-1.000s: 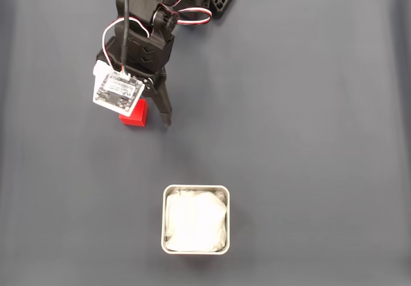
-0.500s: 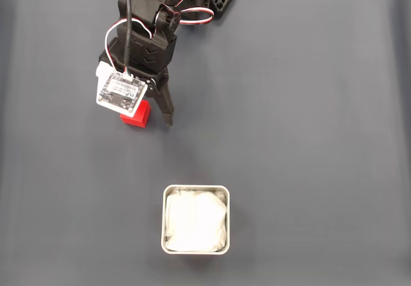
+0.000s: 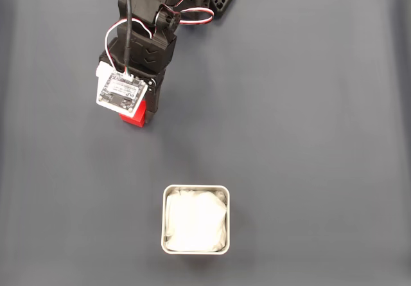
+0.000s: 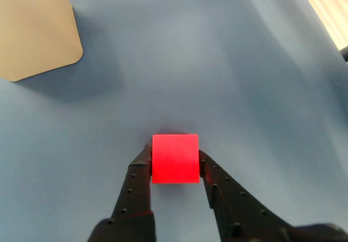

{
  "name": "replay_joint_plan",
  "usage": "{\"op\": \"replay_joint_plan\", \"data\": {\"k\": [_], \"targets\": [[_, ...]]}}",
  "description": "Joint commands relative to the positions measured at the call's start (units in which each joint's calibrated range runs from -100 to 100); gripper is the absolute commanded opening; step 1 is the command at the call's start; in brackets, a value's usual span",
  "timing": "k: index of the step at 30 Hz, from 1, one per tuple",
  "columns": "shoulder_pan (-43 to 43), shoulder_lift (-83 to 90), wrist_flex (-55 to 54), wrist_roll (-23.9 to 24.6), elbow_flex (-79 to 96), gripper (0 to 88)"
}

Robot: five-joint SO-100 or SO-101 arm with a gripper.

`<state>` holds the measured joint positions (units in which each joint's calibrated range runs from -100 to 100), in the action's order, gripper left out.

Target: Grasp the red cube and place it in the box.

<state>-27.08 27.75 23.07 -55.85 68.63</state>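
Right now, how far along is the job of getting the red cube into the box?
Done: the pincer has reached the red cube and its two fingers press against the cube's sides in the wrist view. In hand: the grip itself; the cube looks to be on the dark mat and not lifted. Left: lifting, carrying to the box, which holds only white paper, and release.

Red cube (image 4: pixel 174 158): small, bright red, matte plain faces, sat flat on the dark grey surface, upper left in the fixed view (image 3: pixel 137 117), mostly hidden there under the arm; only its lower edge showed. In the wrist view its top face was square-on with a black finger touching each side. Box (image 3: pixel 195 219): square pale metal tin, rounded corners, thin rim, lined with crumpled white paper, upright, open, well apart from the cube, bottom centre.
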Motion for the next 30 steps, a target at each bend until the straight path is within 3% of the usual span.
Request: {"op": "replay_joint_plan", "data": {"k": [1, 15, 30], "targets": [[0.66, 2.24, 0.45, -0.1, -0.56, 2.7], [0.94, 3.1, 1.11, 0.0, -2.2, 0.0], [6.05, 7.7, 12.26, 0.78, -15.98, 0.0]]}}
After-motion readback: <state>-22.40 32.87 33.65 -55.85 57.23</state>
